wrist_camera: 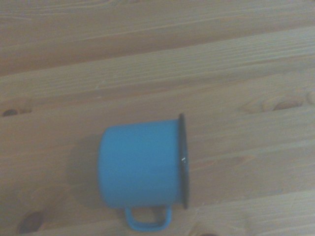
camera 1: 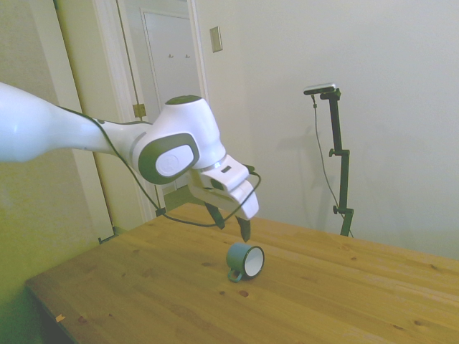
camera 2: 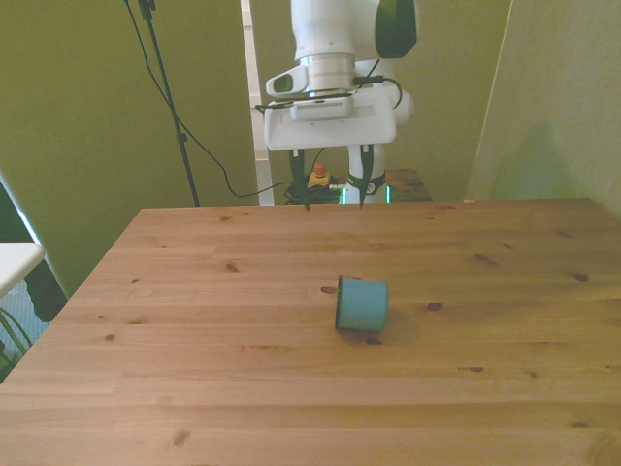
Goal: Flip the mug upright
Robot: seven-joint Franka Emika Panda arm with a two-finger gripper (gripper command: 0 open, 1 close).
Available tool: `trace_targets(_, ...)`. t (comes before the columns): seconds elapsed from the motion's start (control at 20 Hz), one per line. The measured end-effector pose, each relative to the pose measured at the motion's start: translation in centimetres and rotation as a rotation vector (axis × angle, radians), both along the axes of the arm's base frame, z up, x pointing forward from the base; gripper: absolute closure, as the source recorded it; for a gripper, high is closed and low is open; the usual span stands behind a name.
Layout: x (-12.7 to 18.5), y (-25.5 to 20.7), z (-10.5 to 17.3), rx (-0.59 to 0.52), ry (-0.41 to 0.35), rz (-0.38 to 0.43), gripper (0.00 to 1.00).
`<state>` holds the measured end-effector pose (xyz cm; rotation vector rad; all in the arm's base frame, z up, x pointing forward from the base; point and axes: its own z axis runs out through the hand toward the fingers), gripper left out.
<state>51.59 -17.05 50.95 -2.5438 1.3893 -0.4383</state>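
Note:
The blue-teal mug [camera 1: 244, 261] lies on its side on the wooden table [camera 1: 344, 301], its white inside and dark rim facing the side camera and its loop handle low against the wood. In the front view the mug [camera 2: 362, 304] rests near the table's middle with its rim toward the front view's left. The wrist view shows the mug [wrist_camera: 142, 169] from above, handle flat on the boards. My gripper [camera 1: 232, 227] hangs open in the air above and behind the mug, fingers pointing down, nothing between them; the front view shows the gripper [camera 2: 335, 202] over the table's far part.
A black cable loops from the arm down past the table's far edge. A door and wall stand behind the table. Bare wood [camera 2: 194, 369] lies all around the mug.

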Motion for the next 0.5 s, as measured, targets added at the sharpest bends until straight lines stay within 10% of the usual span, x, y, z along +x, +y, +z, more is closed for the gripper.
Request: trace_targets(0.5,5.4,-5.6,-3.9,0.139,-0.022,0.033,0.0)
